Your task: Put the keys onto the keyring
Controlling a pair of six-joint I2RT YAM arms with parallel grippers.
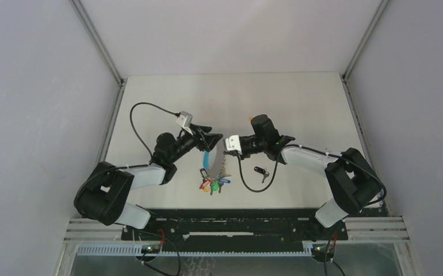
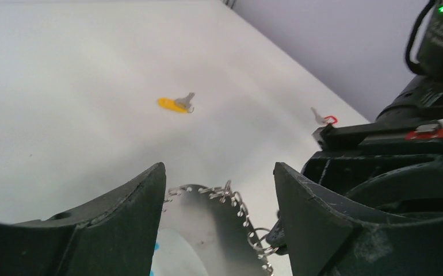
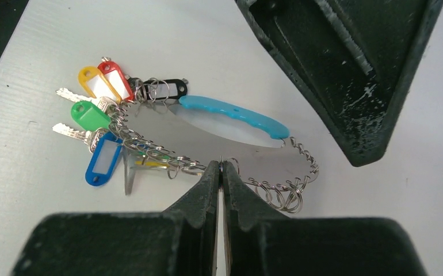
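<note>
at table (image 1: 150,103) centre: right gripper (image 3: 222,172) shut on keyring (image 3: 230,115) chain; left gripper (image 2: 219,172) jaws wide above it. step: steadying ring. next likely: fetch black-tagged key (image 1: 259,171), thread precisely.

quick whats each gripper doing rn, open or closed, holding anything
left gripper: open, nothing gripped, fingers above the keyring
right gripper: closed, pinching the keyring's chain
</note>
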